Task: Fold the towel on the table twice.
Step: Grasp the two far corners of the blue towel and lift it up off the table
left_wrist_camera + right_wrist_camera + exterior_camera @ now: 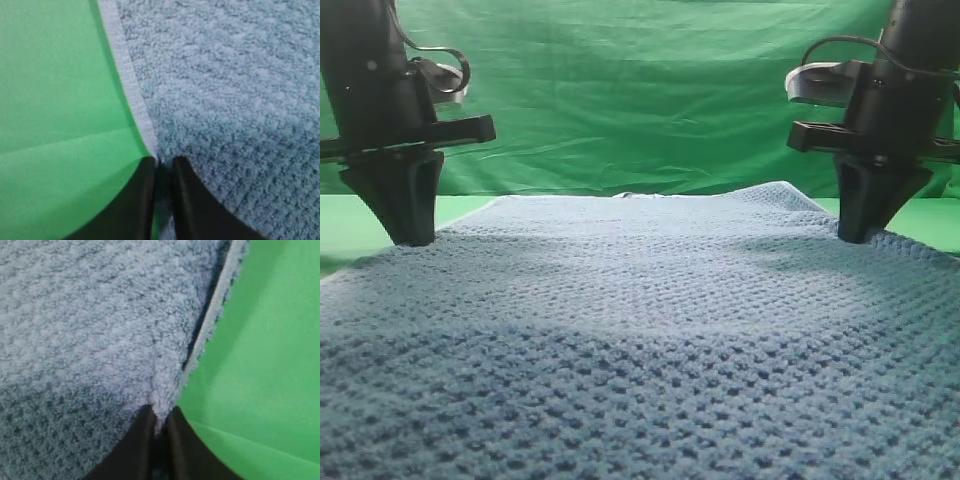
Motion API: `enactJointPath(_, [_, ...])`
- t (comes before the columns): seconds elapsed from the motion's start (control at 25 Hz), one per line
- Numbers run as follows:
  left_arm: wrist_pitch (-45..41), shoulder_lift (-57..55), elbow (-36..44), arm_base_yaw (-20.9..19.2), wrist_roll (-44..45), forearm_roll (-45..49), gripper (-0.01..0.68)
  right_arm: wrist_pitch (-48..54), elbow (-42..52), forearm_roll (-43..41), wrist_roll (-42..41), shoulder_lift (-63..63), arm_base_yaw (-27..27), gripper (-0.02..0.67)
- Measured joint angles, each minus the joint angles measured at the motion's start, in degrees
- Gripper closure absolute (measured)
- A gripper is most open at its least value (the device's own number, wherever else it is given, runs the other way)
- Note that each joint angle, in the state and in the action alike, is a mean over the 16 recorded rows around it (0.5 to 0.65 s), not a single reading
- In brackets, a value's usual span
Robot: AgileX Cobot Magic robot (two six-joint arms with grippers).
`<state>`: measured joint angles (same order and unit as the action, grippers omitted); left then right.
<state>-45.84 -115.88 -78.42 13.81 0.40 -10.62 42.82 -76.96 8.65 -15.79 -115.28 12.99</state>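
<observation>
The blue-grey waffle-weave towel lies spread over the green table, filling most of the high view. My left gripper stands down on the towel's left edge. In the left wrist view its fingers are pinched together on the pale hem of the towel. My right gripper stands on the towel's right edge. Seen from the right wrist, its fingers are closed on a raised bit of the towel edge.
A wrinkled green backdrop hangs behind the table. Bare green table surface shows beside the towel at left and at right.
</observation>
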Motion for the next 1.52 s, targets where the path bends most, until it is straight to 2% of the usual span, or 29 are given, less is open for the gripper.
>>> enactJointPath(0.16, [-0.99,-0.12,-0.86,-0.09,0.09,-0.43,0.638,0.23,0.06,0.22,0.01,0.81,0.03,0.629])
enactJointPath(0.28, [-1.72,0.61,-1.7,-0.02,0.11,-0.96,0.666,0.28,0.17,0.01,0.03,2.26,0.04,0.645])
enactJointPath(0.64, [-4.36,7.12,-6.4,0.31,0.11,-2.17,0.673,0.22,0.28,-1.24,0.04,10.56,0.04,0.649])
enactJointPath(0.88, [-5.98,13.38,-10.82,0.43,0.11,-2.51,0.673,1.47,-2.8,-1.67,0.09,16.5,0.04,0.649])
enactJointPath(1.52, [-6.75,25.64,-20.43,0.43,0.11,1.44,0.673,9.92,-25.33,-2.03,1.89,20.77,0.04,0.649])
